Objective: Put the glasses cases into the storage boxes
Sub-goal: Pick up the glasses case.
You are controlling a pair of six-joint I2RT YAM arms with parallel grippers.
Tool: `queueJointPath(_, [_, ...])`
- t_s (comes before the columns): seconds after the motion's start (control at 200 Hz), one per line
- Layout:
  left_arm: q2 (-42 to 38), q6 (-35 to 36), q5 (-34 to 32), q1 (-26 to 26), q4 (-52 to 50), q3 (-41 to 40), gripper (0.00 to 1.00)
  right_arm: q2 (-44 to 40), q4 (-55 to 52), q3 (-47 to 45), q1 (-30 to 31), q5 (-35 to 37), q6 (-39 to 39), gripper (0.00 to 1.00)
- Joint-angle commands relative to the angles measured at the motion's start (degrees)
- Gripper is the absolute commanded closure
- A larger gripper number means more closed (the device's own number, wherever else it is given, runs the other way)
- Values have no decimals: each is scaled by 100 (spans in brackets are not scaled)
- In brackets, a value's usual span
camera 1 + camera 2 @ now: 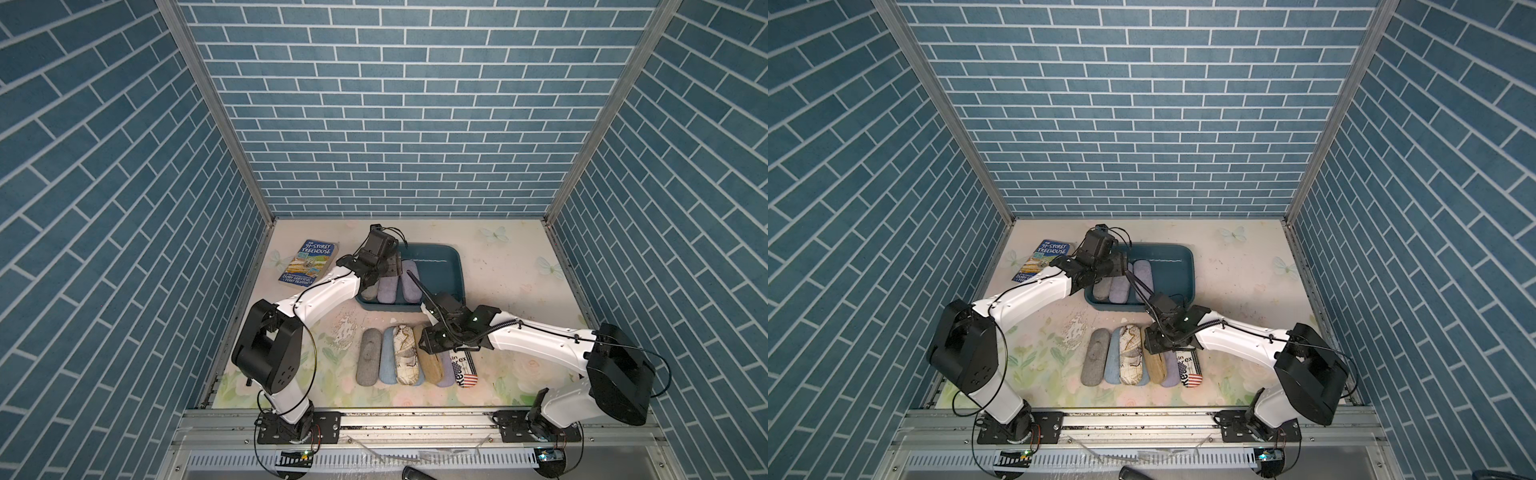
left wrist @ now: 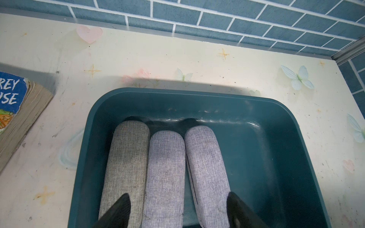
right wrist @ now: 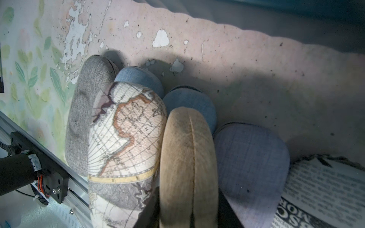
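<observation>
**GLASSES CASES: HOLDINGS AND HANDLING NOTES**

Left claw (image 2: 177, 194): jaws apart, holding nothing, poised over the shallow dark teal plastic tub (image 2: 197, 92). Beneath it three cases lie abreast, touching: a grey woven round-ended case (image 2: 126, 158), a lilac woven case (image 2: 166, 167) and a second lilac case (image 2: 205, 163). The bare tub floor lies to this claw's right.

Right claw (image 1: 429, 350): closed on the far end of the tan woven oblong case (image 3: 187, 167), which sits tilted on edge in the table row. On this claw's left are a dark grey fabric case (image 3: 83, 118), a light blue fabric case (image 3: 138, 76) and a map-print case (image 3: 126, 138) touching the tan one. On its right are a pale lilac case (image 3: 250, 158) and a newspaper-print case (image 3: 320, 193).

Handling, judged: light, stiff shells with cloth that grips well. Hold across the narrow width, since the rounded ends may slip. An end grip may let the case swing, and touching neighbours may drag.
</observation>
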Motion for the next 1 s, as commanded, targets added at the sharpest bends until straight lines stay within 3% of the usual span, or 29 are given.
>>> queueJointPath(0.0, [-176, -16, 52, 70, 37, -105, 22, -258, -376, 69, 12, 173, -101, 68])
queueJointPath(0.255, [-325, -14, 59, 139, 71, -224, 22, -935, -609, 251, -222, 266, -247, 68])
queueJointPath(0.53, [-507, -40, 130, 275, 144, -428, 22, -1206, -9, 557, -1199, -319, -558, 67])
queueJointPath(0.7, [-606, -52, 188, 376, 182, -575, 22, -708, 358, 951, -1652, -601, -884, 66])
queueJointPath(0.995, [-752, -186, 387, 474, 358, -848, 22, 945, 999, 1902, -2207, -870, -1086, 66])
